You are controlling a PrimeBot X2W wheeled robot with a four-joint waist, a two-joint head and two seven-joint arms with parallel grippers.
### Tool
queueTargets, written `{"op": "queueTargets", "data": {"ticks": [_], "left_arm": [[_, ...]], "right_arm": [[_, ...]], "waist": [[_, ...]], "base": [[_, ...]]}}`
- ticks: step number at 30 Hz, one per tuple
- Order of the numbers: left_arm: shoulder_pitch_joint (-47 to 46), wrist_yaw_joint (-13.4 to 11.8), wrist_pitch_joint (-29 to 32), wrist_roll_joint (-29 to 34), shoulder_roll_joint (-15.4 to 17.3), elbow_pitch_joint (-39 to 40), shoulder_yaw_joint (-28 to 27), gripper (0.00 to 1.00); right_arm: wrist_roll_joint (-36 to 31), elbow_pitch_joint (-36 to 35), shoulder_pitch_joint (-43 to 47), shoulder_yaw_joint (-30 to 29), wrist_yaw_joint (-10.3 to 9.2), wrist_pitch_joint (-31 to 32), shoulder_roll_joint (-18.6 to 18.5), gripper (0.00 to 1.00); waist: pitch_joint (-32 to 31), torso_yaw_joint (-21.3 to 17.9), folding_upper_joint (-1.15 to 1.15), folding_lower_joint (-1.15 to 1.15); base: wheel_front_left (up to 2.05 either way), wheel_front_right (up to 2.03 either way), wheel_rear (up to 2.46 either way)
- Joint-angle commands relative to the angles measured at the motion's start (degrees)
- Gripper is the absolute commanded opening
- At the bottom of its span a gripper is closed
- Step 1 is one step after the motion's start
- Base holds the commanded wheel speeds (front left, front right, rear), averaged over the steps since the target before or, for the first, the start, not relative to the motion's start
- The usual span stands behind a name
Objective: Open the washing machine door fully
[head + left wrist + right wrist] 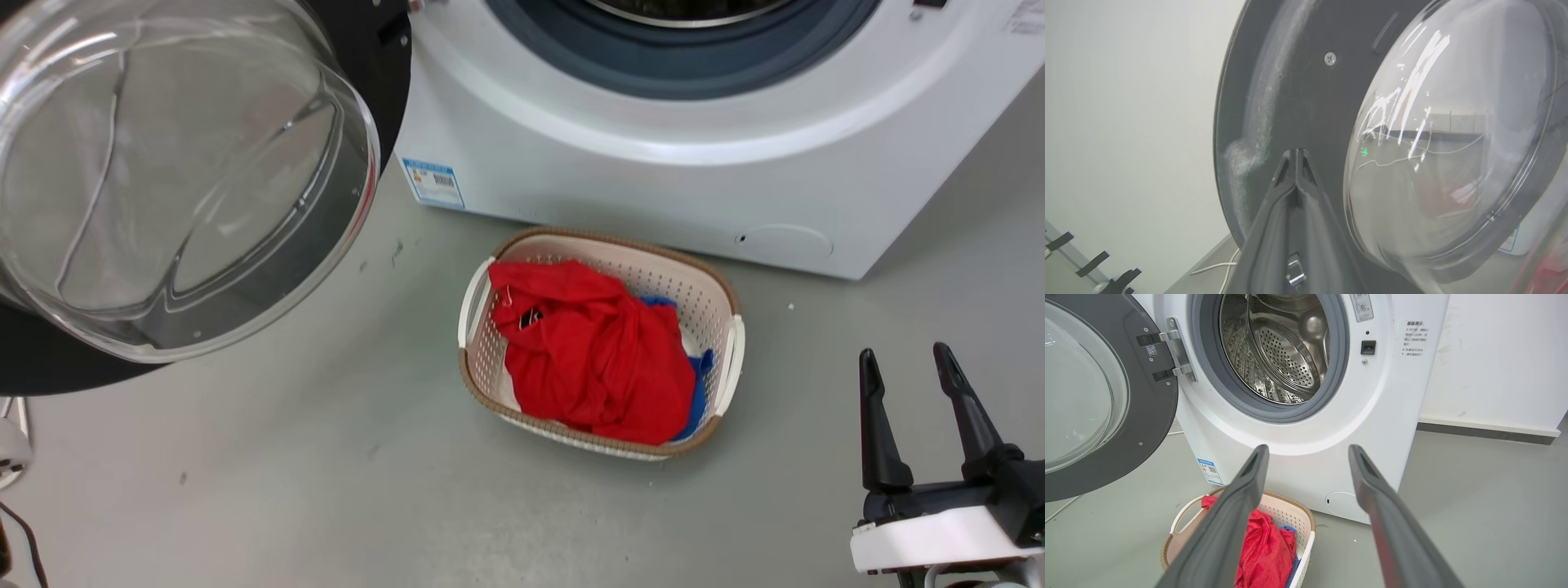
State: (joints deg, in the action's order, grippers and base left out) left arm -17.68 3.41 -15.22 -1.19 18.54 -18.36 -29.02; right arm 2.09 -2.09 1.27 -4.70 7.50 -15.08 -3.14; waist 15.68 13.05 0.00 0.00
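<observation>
The door (163,180) is standing swung wide out at the left of the washer (653,188), hanging from a metal hinge (1177,349) at the left edge of the opening, and its inner face, with the bulging glass bowl (1453,143), is facing the robot. The perforated steel drum (1282,355) is lying exposed inside its grey gasket (1208,384). The left gripper (1296,153) is holding its two fingers pressed together with nothing between them, and their tips are pointing at the door's black ring, between the bowl and the outer rim (whether they are actually touching the ring, I cannot tell). The right gripper (904,353) is hovering at the near right above the grey floor (326,474), well apart from the door, with its fingers spread wide and empty, and it is aiming toward the washer's lower front. A basket (620,241) is sitting on the floor just in front of the washer, right of the door and left of the right gripper, touching neither. It is holding a crumpled red cloth (596,351), which is covering most of a blue cloth (698,392) at the basket's right side. On the washer's front, a blue label (433,181) is showing at the lower left, near the door's rim, and a round cap (784,242) is sitting at the lower right.
</observation>
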Motion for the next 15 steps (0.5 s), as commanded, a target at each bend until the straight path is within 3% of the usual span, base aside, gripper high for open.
{"op": "queueTargets", "data": {"ticks": [1,8,15], "left_arm": [[1.21,0.14,0.13,0.31,-0.59,1.38,0.20,0.00],[4.38,0.92,0.13,1.75,-2.30,10.28,3.28,0.00],[9.55,0.15,0.13,4.80,-5.84,20.75,10.41,0.00]], "right_arm": [[0.54,0.15,0.59,-0.06,0.00,-0.12,0.25,1.00],[2.43,-0.54,1.71,-0.19,0.00,-0.12,0.31,1.00],[3.12,-3.76,3.18,-1.64,0.00,-0.12,0.30,1.00]], "waist": [[-1.94,-0.12,0.00,0.00],[-6.35,-0.58,0.00,0.00],[-9.86,-1.60,0.00,0.00]], "base": [[0.00,0.00,0.00],[0.00,0.00,0.00],[0.00,0.00,0.00]]}}
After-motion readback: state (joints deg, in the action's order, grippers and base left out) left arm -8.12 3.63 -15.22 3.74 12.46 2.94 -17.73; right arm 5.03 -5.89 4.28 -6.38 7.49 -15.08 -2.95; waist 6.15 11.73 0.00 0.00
